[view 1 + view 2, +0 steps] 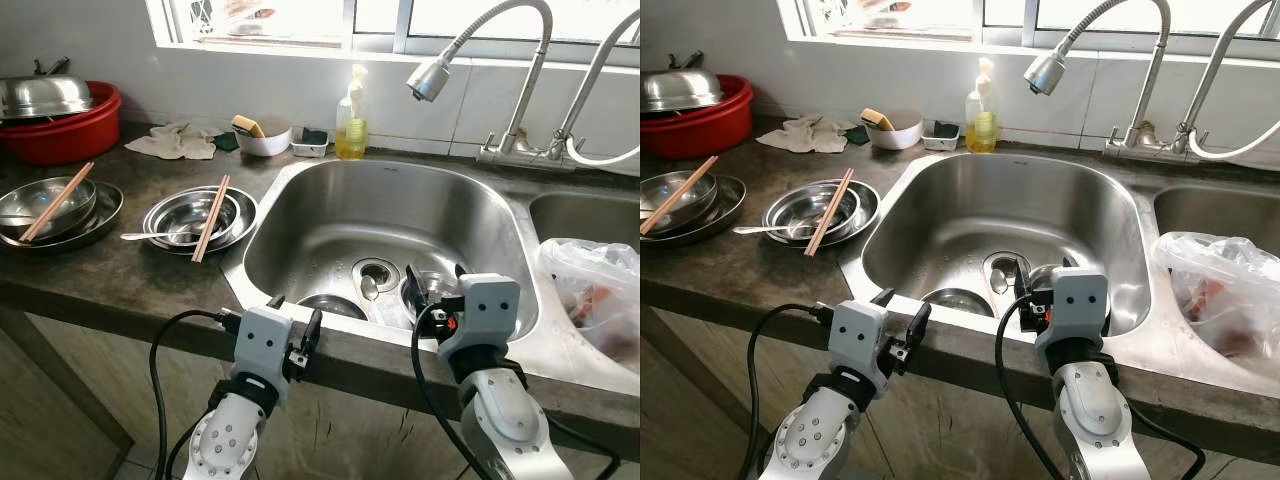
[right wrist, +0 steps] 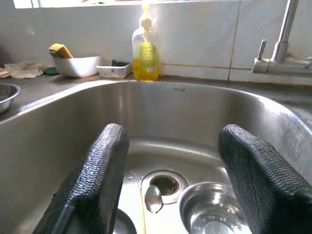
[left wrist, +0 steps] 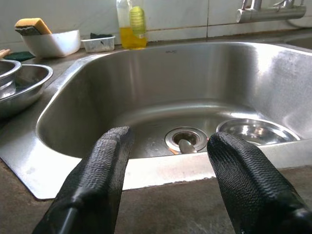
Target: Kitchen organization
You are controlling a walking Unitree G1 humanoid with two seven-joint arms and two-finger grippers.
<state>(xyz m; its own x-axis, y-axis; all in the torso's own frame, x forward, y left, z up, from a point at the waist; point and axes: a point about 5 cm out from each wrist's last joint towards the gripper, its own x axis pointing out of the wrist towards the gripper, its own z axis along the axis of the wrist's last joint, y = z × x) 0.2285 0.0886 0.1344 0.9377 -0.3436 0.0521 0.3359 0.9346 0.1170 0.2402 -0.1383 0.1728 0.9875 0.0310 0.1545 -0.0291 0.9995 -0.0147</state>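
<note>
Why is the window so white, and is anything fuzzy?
Left eye view: daylight washes out the window, and glare shines on the sink wall. Left wrist view: the close left gripper fingers look soft. Right wrist view: the soap bottle top glows against the light.

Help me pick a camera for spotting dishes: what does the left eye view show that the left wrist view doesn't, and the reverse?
Left eye view: the red basin, chopsticks across the counter bowls, the faucet's spout, the plastic bag, and the right gripper over the front edge of the sink.
Left wrist view: the left gripper close up, its textured fingers open at that edge.
Both: the sink, the spoon by its drain, a steel bowl inside, the soap bottle and the white sponge bowl.
</note>
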